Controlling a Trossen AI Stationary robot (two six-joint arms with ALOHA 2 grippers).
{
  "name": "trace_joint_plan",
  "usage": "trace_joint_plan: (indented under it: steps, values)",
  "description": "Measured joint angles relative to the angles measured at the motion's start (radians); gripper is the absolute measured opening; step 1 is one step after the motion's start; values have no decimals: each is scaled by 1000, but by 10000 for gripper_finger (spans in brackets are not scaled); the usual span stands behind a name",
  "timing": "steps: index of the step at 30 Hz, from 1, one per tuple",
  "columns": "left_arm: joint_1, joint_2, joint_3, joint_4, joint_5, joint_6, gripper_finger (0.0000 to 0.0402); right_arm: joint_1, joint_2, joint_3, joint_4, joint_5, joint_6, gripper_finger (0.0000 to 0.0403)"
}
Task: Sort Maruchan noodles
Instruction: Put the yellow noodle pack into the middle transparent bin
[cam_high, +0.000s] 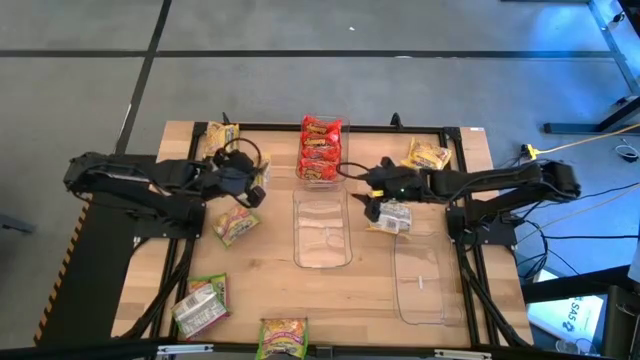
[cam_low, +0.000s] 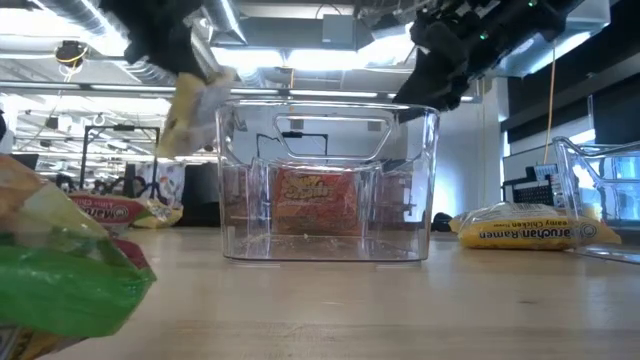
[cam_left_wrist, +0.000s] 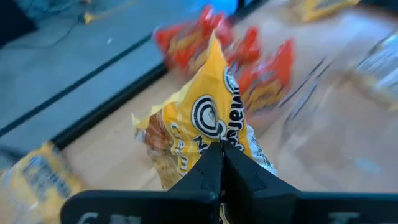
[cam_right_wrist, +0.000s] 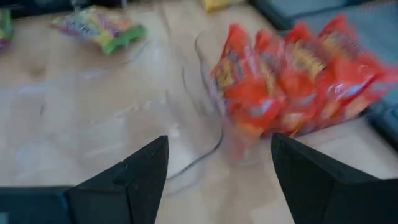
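While the wooden table carries the whole sort, three clear bins stand across its middle, presumably one per flavour. The far bin already holds the red packets, stacked on edge, so that colour looks finished. Yellow packets and green packets lie loose around the bins, awaiting pickup. The left gripper, fingers pressed together, pinches a yellow packet lifted clear of the table, probably for carrying to a bin. The right gripper, spread and holding nothing, hovers near the red-filled bin.
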Motion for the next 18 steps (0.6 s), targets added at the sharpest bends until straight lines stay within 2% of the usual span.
trace_joint_plan:
  steps: [10, 15, 18]
  values:
    - [-16, -12, 0, 204, -53, 122, 0, 60, 176, 0, 532, 0, -143, 257]
    - [-15, -9, 0, 257, -50, 143, 0, 59, 236, 0, 665, -20, -175, 257]
    - [-15, -9, 0, 263, -48, 148, 0, 59, 264, 15, 683, 11, -173, 257]
